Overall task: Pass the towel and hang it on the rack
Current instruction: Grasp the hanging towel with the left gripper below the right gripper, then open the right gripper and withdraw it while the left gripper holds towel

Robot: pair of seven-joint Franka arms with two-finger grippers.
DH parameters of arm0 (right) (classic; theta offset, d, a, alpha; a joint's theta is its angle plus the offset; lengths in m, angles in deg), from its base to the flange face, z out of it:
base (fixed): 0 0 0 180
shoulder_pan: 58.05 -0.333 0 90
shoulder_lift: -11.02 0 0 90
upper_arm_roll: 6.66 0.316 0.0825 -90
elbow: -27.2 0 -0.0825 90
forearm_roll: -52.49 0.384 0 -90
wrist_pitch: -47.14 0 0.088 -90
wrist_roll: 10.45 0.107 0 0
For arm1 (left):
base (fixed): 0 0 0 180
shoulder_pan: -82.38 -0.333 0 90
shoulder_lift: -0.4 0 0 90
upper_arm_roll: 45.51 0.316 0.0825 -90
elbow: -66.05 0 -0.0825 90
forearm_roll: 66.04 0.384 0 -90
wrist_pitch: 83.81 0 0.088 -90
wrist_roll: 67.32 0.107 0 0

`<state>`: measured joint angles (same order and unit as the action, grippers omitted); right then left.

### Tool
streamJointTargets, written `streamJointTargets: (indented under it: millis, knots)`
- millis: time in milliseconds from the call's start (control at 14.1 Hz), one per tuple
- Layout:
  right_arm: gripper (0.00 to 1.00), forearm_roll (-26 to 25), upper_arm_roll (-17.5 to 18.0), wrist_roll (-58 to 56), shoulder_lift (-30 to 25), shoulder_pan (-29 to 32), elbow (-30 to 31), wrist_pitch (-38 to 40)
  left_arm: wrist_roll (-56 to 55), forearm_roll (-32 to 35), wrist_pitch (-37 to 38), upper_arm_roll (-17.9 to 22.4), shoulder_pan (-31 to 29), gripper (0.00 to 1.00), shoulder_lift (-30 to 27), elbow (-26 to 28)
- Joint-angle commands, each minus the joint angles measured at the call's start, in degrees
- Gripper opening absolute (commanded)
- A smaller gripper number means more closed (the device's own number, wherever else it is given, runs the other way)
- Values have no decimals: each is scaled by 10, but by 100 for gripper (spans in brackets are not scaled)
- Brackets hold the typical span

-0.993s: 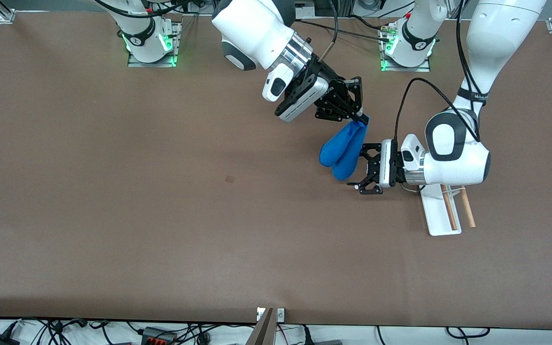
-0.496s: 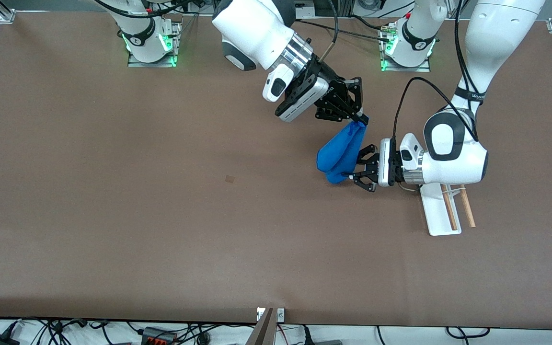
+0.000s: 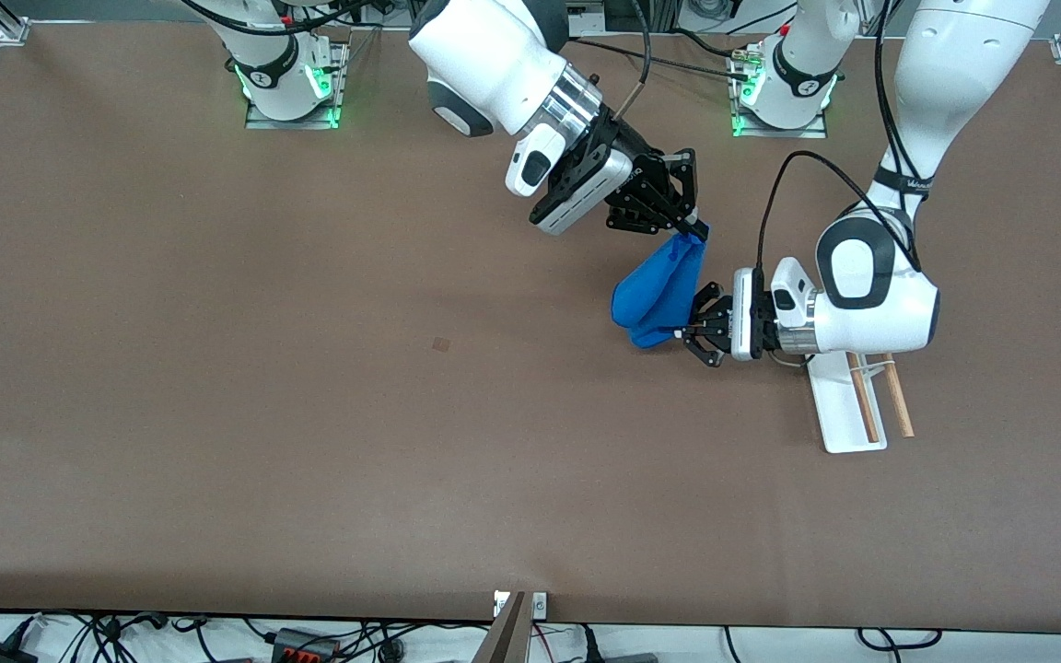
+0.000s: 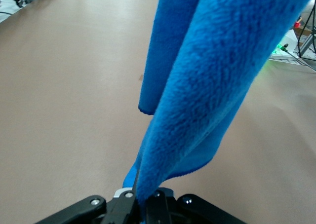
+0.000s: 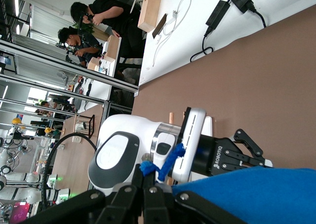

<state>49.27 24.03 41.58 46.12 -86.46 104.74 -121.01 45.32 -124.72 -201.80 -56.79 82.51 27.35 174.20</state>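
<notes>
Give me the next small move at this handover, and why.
Probably open the right end effector. Both end effectors are shut on the towel: the right one pinches its top corner, and the left end effector clamps its lower part, as the left wrist view shows. Once released, the left arm can carry it to the rack beside it.

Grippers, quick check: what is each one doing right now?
Left gripper: shut on the lower end of the towel, in the air over the table.
Right gripper: shut on the towel's upper corner, holding it up.
</notes>
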Motion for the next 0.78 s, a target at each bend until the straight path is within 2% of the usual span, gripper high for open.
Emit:
streamJointTargets:
  millis: [0, 284, 426, 567, 709]
  knots:
    - [100, -2, -2, 8, 3, -8, -4, -7, -42, 1, 0, 6, -20, 1, -36, 21]
    - [100, -5, -4, 7, 2, 2, -4, 5, -214, 121, 11, 6, -35, 1, -69, 11]
    - [100, -18, -12, -3, -6, 26, -9, 75, -311, 222, 55, 11, -39, 1, -81, -20]
    - [100, -67, -11, -8, -11, 47, -12, 155, -419, 372, 92, 13, -47, 1, -95, -56]
    - [100, -86, -12, -9, -18, 57, -11, 246, -474, 419, 157, 14, -70, 1, -92, -102]
